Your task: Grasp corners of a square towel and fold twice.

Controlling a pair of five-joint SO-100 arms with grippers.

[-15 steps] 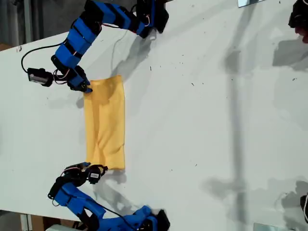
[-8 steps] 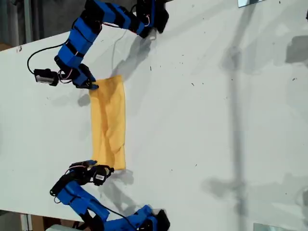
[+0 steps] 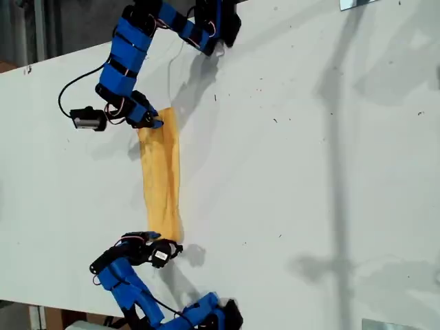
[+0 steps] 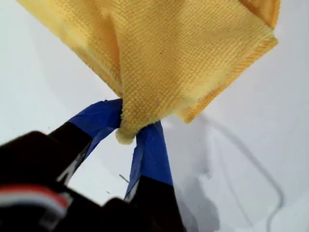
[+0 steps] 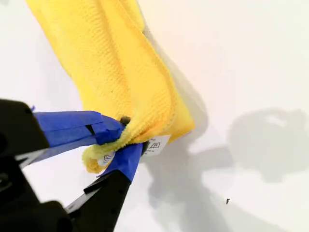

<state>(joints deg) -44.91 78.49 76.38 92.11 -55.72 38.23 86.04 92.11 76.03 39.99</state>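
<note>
White table [image 3: 289, 172], towel [image 3: 161, 175] corners pinched

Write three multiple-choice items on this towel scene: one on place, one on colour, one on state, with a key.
1. Where does the towel lie in the exterior view?
A. between the two arms
B. at that view's right edge
C. off the table

2. What colour is the tape on the claw fingers?
A. red
B. blue
C. green

3. What state is my second gripper in?
A. open above the towel
B. shut on nothing
C. shut on a towel corner bearing a white tag

Key: 1 A, the cloth spans from one arm to the other; 2 B, blue shows in both wrist views; 3 C, yellow cloth is pinched between the fingers.
</note>
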